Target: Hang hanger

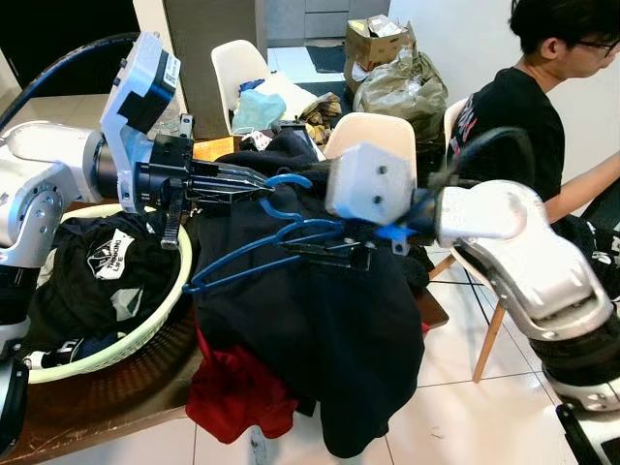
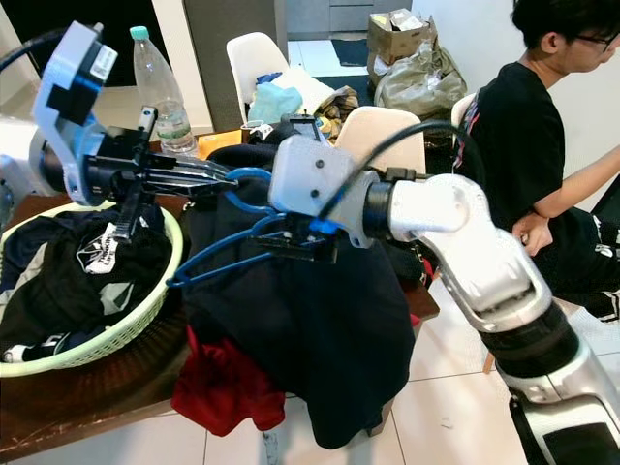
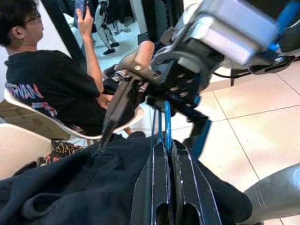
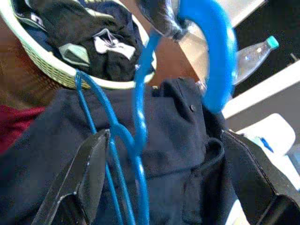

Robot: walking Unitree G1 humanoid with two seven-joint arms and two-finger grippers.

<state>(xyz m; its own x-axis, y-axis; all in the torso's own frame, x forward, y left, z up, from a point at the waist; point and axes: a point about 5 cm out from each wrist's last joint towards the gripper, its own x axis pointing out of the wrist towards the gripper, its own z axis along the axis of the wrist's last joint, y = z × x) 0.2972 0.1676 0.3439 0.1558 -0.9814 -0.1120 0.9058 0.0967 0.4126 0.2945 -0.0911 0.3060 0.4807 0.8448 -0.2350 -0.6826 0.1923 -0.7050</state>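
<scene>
Nearby, the green basket (image 1: 170,308) holds dark clothes (image 1: 92,276). The left gripper (image 1: 260,184) pinches the thin blue hanger (image 1: 254,254); the right gripper (image 4: 159,187) is spread wide.

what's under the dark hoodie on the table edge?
A red garment shows below the dark hoodie, hanging off the wooden table. How far it runs beneath is covered. The blue hanger is held above them.

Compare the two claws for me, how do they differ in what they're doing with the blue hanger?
The left claw is shut on the hook of the blue hanger, its fingers pinched tight together; the right claw stands wide open, its fingers either side of the hanger's neck without clamping it. The left claw reaches in from the basket side, the right claw from the person's side. Both hover over the dark garment.
</scene>
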